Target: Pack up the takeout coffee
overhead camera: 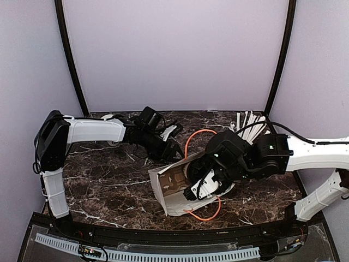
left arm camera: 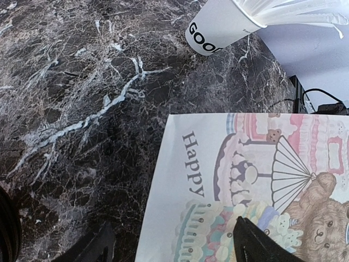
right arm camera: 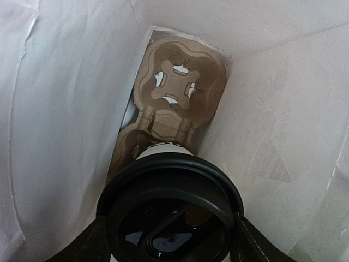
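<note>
Marble table (left arm camera: 82, 109); white cup (left arm camera: 215, 27) of straws (left arm camera: 289, 11) at one o'clock; bear-printed paper bag (left arm camera: 218, 180) at four o'clock, left gripper (left arm camera: 173, 225) straddling its edge at six.

top view looks down on table (overhead camera: 109, 174); left wrist outside the bag (overhead camera: 173, 204), right inside.

Black-lidded takeout coffee (right arm camera: 169, 218); white-veined dark table (left arm camera: 82, 109)

Dark marble table (overhead camera: 109, 180) against pale lilac walls (overhead camera: 174, 54)
</note>
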Robot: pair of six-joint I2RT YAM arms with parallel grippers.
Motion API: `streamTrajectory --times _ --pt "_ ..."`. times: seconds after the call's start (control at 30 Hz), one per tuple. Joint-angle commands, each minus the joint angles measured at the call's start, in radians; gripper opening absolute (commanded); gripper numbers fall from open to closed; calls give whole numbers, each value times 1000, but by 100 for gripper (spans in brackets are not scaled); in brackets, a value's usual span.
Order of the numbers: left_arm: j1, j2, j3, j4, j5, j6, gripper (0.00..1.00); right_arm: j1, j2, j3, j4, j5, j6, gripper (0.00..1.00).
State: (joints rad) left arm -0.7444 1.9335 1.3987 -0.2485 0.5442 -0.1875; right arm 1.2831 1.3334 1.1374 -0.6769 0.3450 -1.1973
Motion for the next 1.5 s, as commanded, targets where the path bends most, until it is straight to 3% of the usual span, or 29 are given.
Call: streamTrajectory --times 0.0,0.53,1.07,1.47 --pt "-7 -29 -21 20 32 2 78 -1 22 -15 46 10 9 40" --pt "-9 3 -42 54 60 8 78 -62 95 32 43 -2 33 40" --pt "-8 48 -28 59 86 8 78 -114 103 -28 182 -26 11 39" --pt "40 47 17 -12 -6 10 80 -133 163 129 -21 -153 104 40"
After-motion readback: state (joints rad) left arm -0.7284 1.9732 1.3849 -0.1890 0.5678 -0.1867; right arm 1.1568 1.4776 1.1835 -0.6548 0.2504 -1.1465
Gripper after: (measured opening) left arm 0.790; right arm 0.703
